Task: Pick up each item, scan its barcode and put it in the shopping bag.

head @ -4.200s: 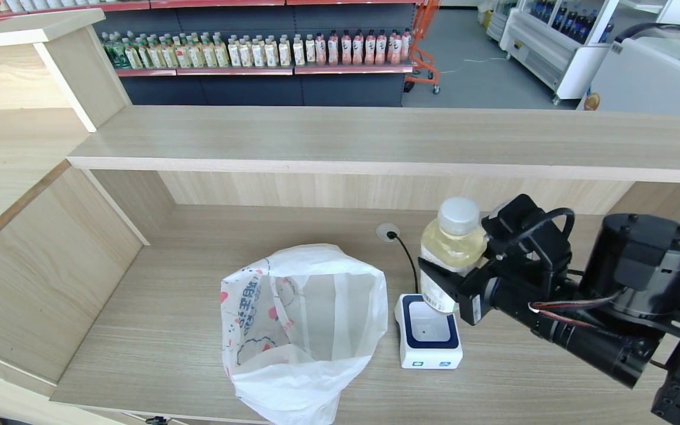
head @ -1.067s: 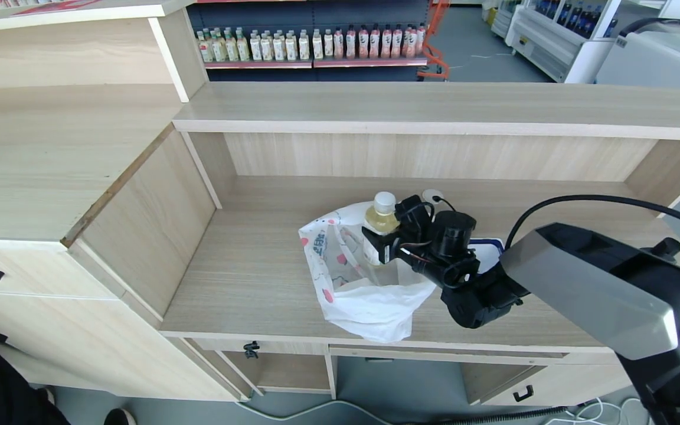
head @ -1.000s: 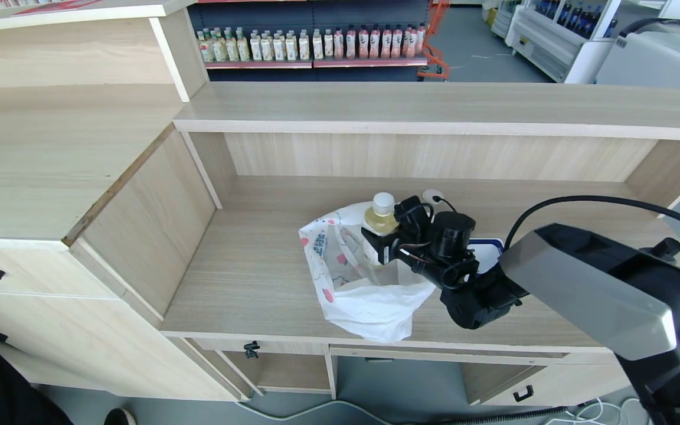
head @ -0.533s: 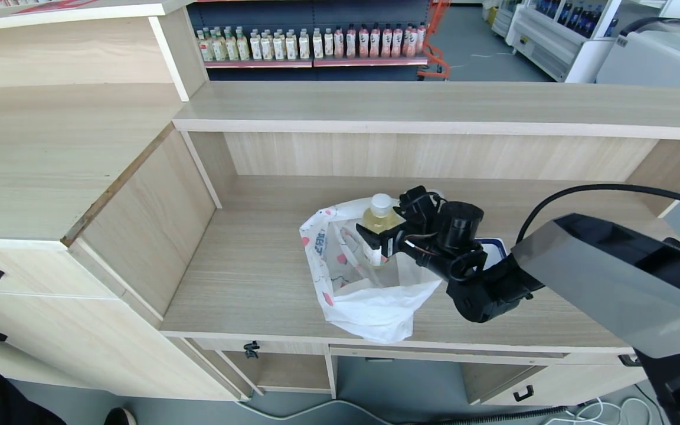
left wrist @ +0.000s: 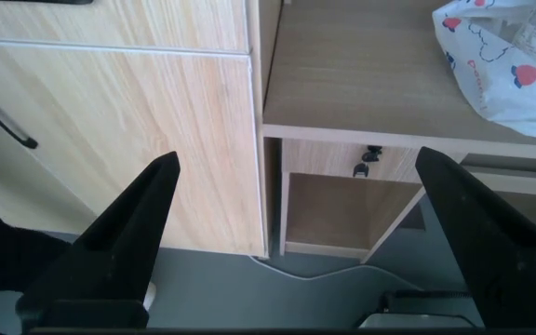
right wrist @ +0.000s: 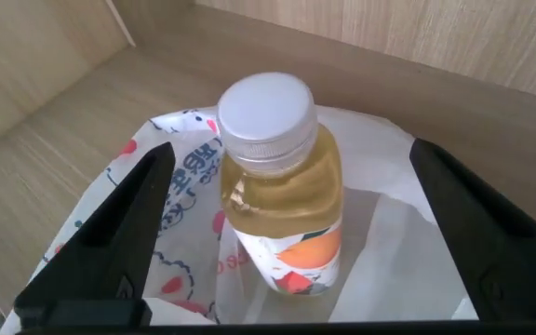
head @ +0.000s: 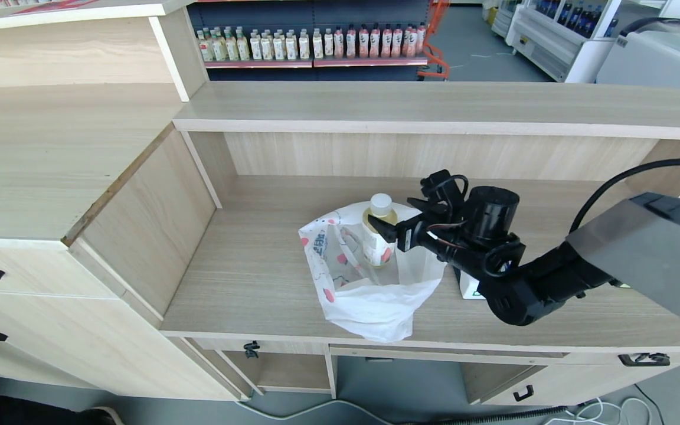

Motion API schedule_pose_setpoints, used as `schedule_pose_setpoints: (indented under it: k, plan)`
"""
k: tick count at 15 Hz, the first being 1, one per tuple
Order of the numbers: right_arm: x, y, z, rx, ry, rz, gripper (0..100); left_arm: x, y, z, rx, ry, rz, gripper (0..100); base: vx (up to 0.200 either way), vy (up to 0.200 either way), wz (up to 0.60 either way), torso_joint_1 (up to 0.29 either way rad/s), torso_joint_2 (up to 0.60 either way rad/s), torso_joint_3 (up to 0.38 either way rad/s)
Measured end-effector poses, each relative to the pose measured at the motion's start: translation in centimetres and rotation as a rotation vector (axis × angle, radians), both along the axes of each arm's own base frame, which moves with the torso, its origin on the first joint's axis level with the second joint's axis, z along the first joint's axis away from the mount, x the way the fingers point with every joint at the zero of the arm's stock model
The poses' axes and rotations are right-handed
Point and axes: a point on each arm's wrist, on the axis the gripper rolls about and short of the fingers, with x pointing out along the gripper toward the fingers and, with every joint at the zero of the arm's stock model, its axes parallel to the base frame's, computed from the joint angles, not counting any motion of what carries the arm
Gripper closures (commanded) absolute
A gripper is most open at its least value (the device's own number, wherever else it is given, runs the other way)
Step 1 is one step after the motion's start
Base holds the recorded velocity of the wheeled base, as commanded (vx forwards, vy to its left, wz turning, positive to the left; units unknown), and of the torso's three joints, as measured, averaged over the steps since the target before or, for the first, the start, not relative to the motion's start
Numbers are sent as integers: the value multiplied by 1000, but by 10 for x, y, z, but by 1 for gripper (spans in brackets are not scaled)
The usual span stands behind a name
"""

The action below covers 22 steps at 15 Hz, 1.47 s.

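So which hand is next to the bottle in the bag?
The right hand, open beside the bottle in the shopping bag; the left hand is held up by the cabinet.

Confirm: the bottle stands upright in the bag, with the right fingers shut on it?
Not shut. The bottle stands upright in the bag, but the right gripper has its fingers open, one on each side, not touching it; the right wrist view shows this.
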Motion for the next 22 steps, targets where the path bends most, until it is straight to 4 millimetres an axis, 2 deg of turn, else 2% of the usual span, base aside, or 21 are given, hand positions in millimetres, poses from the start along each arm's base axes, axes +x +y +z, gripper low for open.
schedule_pose_setpoints:
  k: [4, 6, 8, 10, 12, 14, 16, 22]
  plan:
    - [-23, -13, 18, 4, 4, -14, 0, 0, 0, 0, -1, 0, 0, 0, 0, 0, 0, 0, 0, 0]
    - [-32, -30, 22, -19, 42, -73, 0, 0, 0, 0, -4, 0, 0, 0, 0, 0, 0, 0, 0, 0]
    - [-50, -65, 29, -82, 111, -190, 0, 0, 0, 0, -4, 0, 0, 0, 0, 0, 0, 0, 0, 0]
    - [-80, -113, 35, -172, 197, -336, 0, 0, 0, 0, -3, 0, 0, 0, 0, 0, 0, 0, 0, 0]
    - [-113, -155, 33, -246, 295, -506, 0, 0, 0, 0, -3, 0, 0, 0, 0, -200, 0, 5, 12, 2]
    - [-141, -182, 30, -273, 361, -619, 0, 0, 0, 0, -3, 0, -1, 0, 0, -200, 0, -12, -10, 7]
    - [-155, -194, 32, -263, 361, -662, 0, 0, 0, 0, -1, 0, 0, 0, 0, -200, 0, 19, 5, 0]
    - [-160, -209, 32, -339, 345, -713, 0, 0, 0, 0, -2, 0, 0, 0, 0, -200, 0, 5, 2, 6]
